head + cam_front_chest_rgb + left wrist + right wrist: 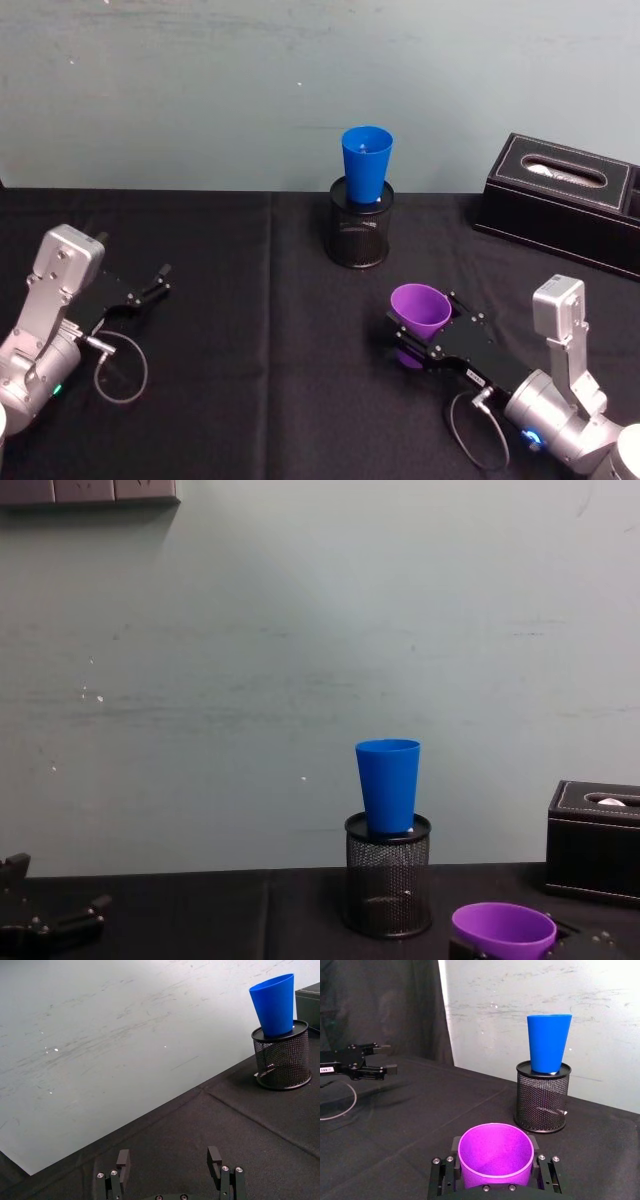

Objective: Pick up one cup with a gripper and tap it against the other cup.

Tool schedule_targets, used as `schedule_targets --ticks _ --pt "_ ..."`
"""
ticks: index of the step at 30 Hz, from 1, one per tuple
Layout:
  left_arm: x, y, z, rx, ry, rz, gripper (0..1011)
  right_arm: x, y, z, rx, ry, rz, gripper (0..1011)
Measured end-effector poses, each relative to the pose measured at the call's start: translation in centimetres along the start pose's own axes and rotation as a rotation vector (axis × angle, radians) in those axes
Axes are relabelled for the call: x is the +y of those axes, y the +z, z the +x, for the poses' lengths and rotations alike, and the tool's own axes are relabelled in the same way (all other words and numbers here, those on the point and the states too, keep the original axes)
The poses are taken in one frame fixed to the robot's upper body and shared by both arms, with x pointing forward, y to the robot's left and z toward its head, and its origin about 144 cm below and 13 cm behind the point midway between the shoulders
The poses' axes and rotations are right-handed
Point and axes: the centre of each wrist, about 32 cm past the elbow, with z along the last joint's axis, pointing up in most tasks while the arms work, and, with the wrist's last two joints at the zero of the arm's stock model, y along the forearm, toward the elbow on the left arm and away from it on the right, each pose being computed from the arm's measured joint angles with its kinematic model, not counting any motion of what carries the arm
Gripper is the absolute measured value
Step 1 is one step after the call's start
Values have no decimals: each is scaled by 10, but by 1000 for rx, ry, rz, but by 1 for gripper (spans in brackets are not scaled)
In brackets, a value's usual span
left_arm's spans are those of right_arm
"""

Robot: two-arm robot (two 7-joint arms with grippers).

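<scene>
Purple cup [495, 1152] clamped in right hand [495, 1171]

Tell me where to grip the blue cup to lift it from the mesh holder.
Grip the blue cup on its bare upper wall, below the rim, from the side: its foot sits on the mesh holder, and the upward flare should resist slipping. The open left gripper is free; the right gripper holds the purple cup.

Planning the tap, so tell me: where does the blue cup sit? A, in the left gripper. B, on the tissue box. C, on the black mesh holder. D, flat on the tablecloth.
C: the blue cup stands upright on the black mesh holder; the right gripper holds the purple cup.
</scene>
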Motion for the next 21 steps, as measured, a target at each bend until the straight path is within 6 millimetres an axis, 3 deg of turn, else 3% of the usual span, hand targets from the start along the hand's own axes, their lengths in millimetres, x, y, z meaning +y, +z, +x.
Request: schedule_targets --ticks 21 --pt "0 0 0 0 0 0 1011 20 -3 7 -11 2 3 752"
